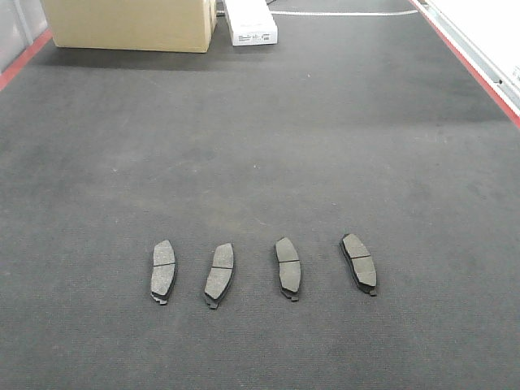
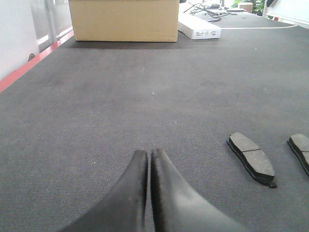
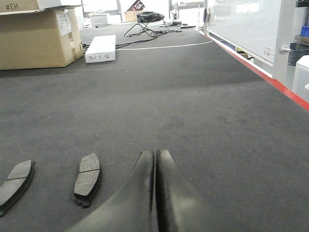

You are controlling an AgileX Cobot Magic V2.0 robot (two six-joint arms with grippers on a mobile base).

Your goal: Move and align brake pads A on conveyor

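Though partly cropped, perhaps four brake pads A (image 1: 163,271) on conveyor (image 1: 260,146).

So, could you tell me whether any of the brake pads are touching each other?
No, all four brake pads lie apart.

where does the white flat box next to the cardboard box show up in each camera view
Exterior front-facing: the white box lies at the top edge, just right of the cardboard box.
Left wrist-mounted: it lies at upper right of centre, again right of the cardboard box.
Right wrist-mounted: it lies at upper left, right of the cardboard box.
Shared landmark: the cardboard box on the conveyor.
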